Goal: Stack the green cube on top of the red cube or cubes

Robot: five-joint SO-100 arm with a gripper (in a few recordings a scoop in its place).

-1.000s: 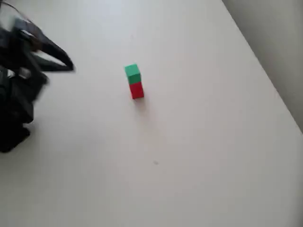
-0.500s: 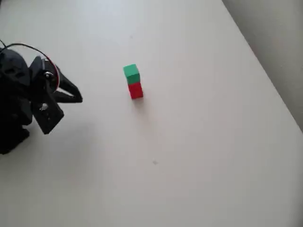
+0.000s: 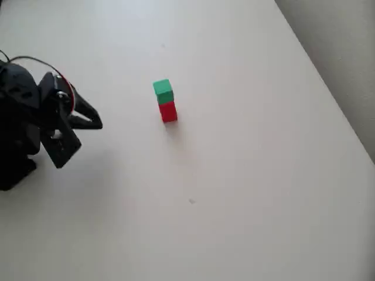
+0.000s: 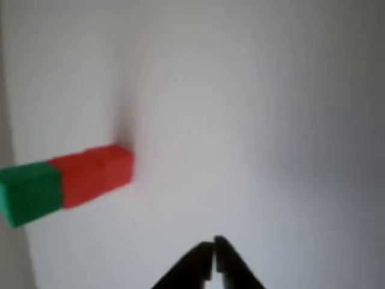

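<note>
In the overhead view the black robot arm is cut off by the left edge, and its dark parts blur together. The wrist view lies on its side and is soft, but a seam can be made out in the small bright red block, which is two stacked cubes. The black end effector shows its fingertips pressed together, empty, well apart from the block. The small matte bright green cube sits on top of the red block, mid white tabletop.

White table, a small dark speck on its surface
</note>
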